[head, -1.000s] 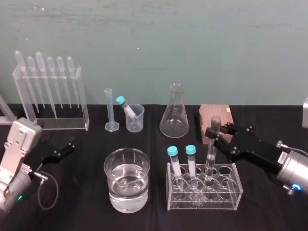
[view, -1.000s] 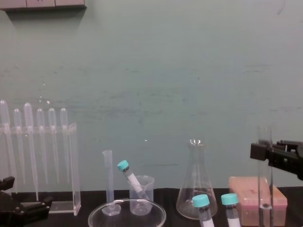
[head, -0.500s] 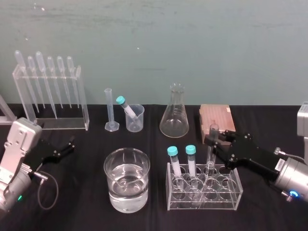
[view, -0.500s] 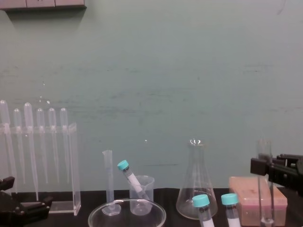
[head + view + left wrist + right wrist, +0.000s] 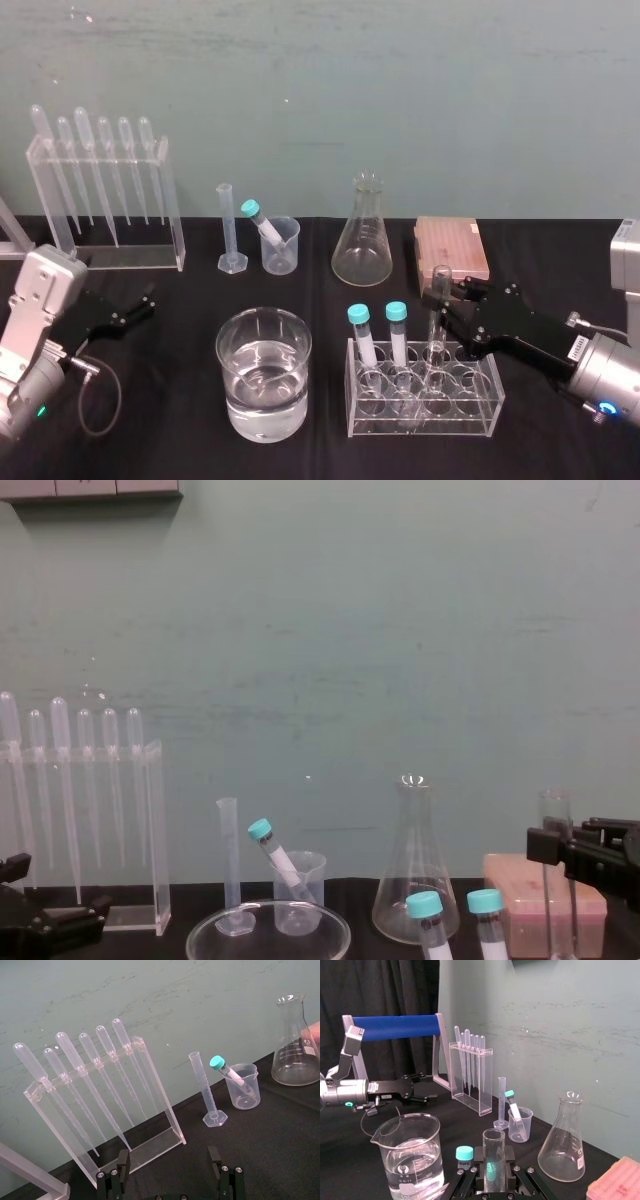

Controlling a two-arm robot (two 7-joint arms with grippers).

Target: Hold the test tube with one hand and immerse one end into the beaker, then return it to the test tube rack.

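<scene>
test tube (image 5: 437,345) in right gripper (image 5: 441,299) — upright, in rack (image 5: 422,417)

Black right gripper (image 5: 438,298) reaches in, jaws pinching the long clear glass test tube (image 5: 436,335); black left gripper (image 5: 146,300) rests, jaws apart

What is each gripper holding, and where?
The right gripper holds the test tube by its upper part, just below the open mouth, lower end in the rack. The left gripper, parked at the left, holds nothing.
</scene>
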